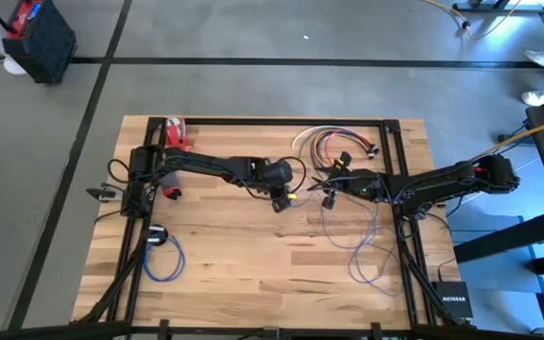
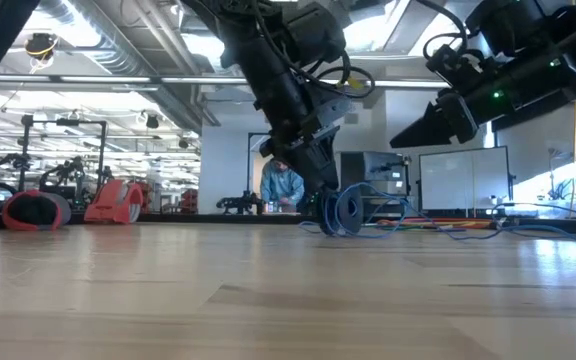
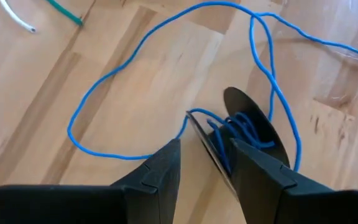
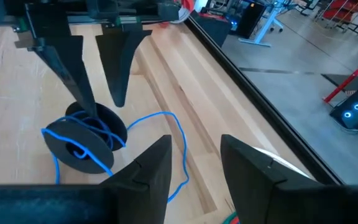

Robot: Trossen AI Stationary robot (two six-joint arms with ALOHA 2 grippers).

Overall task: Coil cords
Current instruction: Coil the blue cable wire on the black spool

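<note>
Readable writing: one item only, the word NETGEAR in white on a small black box (image 1: pixel 451 299) sitting at the desk's near right corner, outside the frame rail. Desk (image 1: pixel 253 274): pale wood planks bounded by a black frame (image 1: pixel 281 122) along the far edge and both sides; you have a broad bare stretch of wood across the near middle, while the far right holds a bundle of spare cords (image 1: pixel 333 142) in red, orange, white and other colours, and a red tape dispenser (image 1: pixel 174 132) sits at the far left corner. A second, already looped blue cord (image 1: pixel 163 257) lies near the left frame rail. Task item: the blue cord (image 3: pixel 135 59) is partly wound on a black spool (image 4: pixel 86 140) at mid-desk, its loose length trailing in open loops (image 1: pixel 366 250) toward the near right. Left gripper (image 3: pixel 207 158): low at the desk's centre, fingers somewhat apart, one dark finger on either side of the spool's near flange and touching the wound blue turns; you cannot tell from these views whether it clamps the spool or only straddles it. Right gripper (image 4: pixel 194 152): raised just right of the spool, fingers apart, holding nothing, clear of the cord beneath it.
</note>
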